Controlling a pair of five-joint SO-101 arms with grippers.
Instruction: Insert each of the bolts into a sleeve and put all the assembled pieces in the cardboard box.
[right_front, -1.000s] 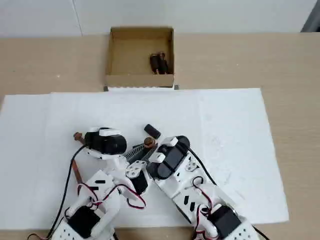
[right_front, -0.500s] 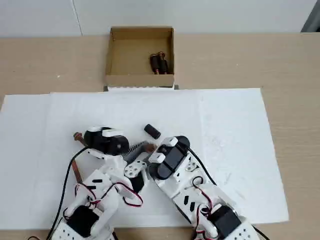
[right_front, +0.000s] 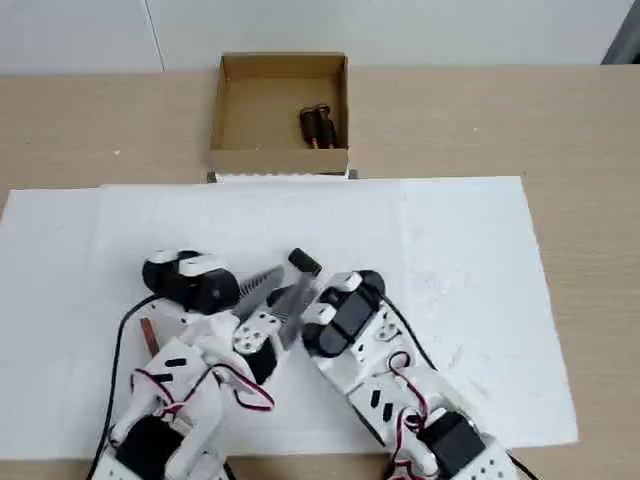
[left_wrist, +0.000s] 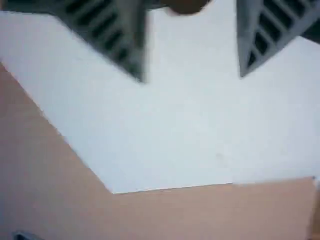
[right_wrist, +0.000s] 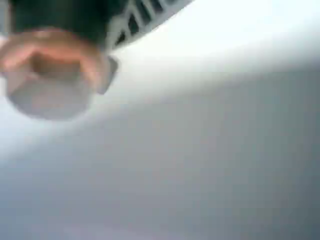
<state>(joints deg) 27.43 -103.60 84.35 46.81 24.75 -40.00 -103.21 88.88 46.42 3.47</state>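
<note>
The left end effector (left_wrist: 192, 77) gapes wide, empty; the right end effector (right_wrist: 100, 30) pinches a bolt (right_wrist: 50, 67), with a sleeve (right_front: 305, 263) at its 12 o'clock.

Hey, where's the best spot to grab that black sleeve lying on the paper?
Probably across the middle of the sleeve, coming down from above. It lies on its side, slanted, on the paper, so the jaws should close on its round flanks, not its ends.

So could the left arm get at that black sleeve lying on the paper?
Probably yes. The left gripper is open, and the black sleeve lies uncovered on the white paper just beyond it. The right arm sits close alongside, though, so it may crowd the approach.
</note>
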